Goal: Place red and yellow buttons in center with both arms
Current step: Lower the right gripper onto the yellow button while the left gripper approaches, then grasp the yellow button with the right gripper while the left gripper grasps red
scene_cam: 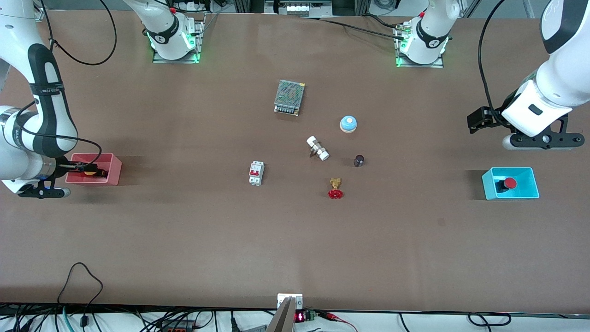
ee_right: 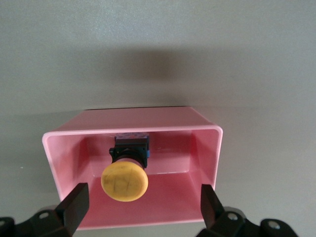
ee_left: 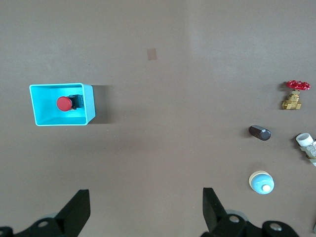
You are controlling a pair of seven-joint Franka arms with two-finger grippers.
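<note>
Buttons number two: yellow button (ee_right: 124, 181) between the right hand's (ee_right: 143, 207) spread fingers, red button (ee_left: 64, 103) to one side of the released left hand (ee_left: 145, 210).

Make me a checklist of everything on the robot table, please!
Surface: brown table, plain.
Job's things: yellow button in pink box; red button in blue box.
Clutter: valve, bell, breaker, power supply, white fitting, dark cylinder.
Hands: right hand open, over pink box; left hand open, above the table beside blue box.
Cables: black cable at table's near edge.
Surroundings: equipment and wires beyond the table's edges.
</note>
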